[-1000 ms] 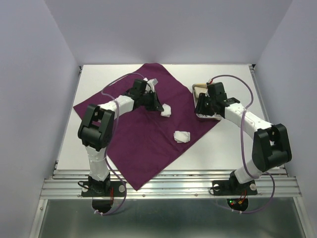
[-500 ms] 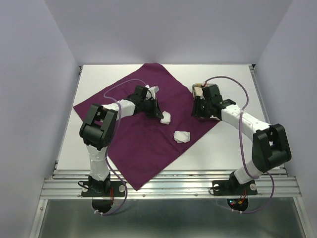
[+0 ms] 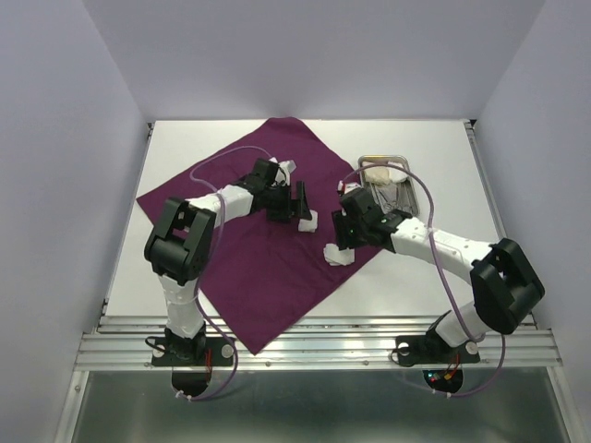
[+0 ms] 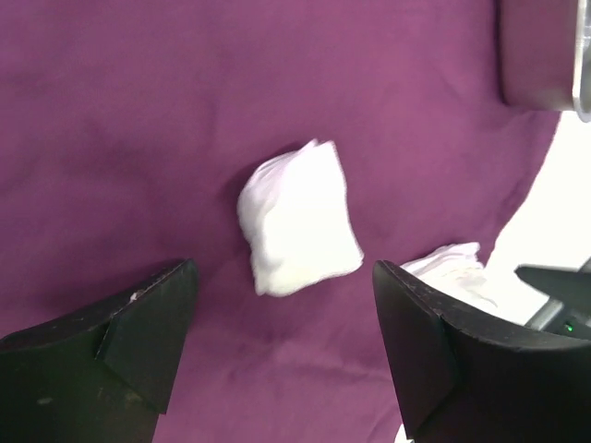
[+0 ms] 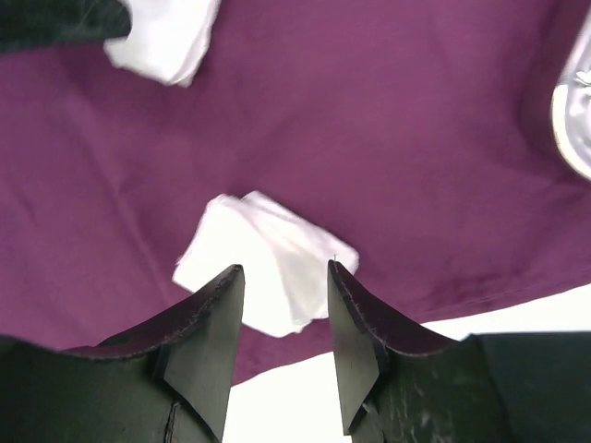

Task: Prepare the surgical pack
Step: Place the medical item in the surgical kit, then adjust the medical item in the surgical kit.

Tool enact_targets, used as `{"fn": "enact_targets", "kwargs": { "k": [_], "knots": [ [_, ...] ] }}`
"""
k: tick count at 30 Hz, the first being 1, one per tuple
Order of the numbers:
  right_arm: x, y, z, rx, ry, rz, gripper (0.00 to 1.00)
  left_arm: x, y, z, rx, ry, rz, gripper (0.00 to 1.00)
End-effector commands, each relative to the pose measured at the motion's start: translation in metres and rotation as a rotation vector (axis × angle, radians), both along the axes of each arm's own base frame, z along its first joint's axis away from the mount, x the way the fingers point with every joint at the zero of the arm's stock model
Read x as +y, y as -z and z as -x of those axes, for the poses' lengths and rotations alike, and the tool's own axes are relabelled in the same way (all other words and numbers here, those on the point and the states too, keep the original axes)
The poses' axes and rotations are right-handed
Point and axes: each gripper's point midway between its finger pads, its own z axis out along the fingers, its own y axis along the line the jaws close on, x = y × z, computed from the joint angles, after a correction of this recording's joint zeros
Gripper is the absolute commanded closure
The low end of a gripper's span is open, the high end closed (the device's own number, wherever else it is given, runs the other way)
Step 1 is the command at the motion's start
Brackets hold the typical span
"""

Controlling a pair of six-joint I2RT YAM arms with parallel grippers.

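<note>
A deep-purple cloth lies spread as a diamond on the white table. One white gauze wad rests on it just ahead of my left gripper, which is open wide and holds nothing. A second gauze wad lies near the cloth's right edge. My right gripper hovers over it, open, fingers apart from it. The steel tray stands at the cloth's right corner with silver instruments and a white wad inside.
Bare white table lies right of the cloth and in front of the tray. White walls enclose the table on three sides. The two grippers are close together, about a hand's width apart over the cloth's right half.
My left gripper has opened, and the gauze wad at its tip now lies free on the cloth. My right arm has swung left from the tray to above the second wad, uncovering the tray.
</note>
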Motion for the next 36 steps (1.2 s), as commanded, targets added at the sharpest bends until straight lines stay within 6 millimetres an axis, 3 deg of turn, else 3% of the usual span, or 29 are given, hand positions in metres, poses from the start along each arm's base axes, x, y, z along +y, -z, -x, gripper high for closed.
{"fn": "enact_targets", "kwargs": {
  "k": [1,10,19,25,36],
  "knots": [
    [0.010,-0.015,0.006,-0.126,-0.015,0.069,0.53,0.018,-0.035,-0.005,-0.073,-0.050,-0.059,0.12],
    [0.025,-0.008,0.026,-0.186,-0.064,0.179,0.53,0.042,-0.104,-0.014,-0.183,-0.128,-0.091,0.11],
    [0.031,0.010,0.050,-0.172,-0.166,0.252,0.51,0.083,-0.139,-0.027,-0.221,-0.267,-0.023,0.11],
    [0.033,0.017,0.056,-0.184,-0.228,0.311,0.50,0.110,-0.142,-0.033,-0.231,-0.327,-0.028,0.11],
    [0.029,0.028,0.054,-0.217,-0.277,0.449,0.51,0.108,-0.137,-0.031,-0.219,-0.321,-0.015,0.11]
  ]
}}
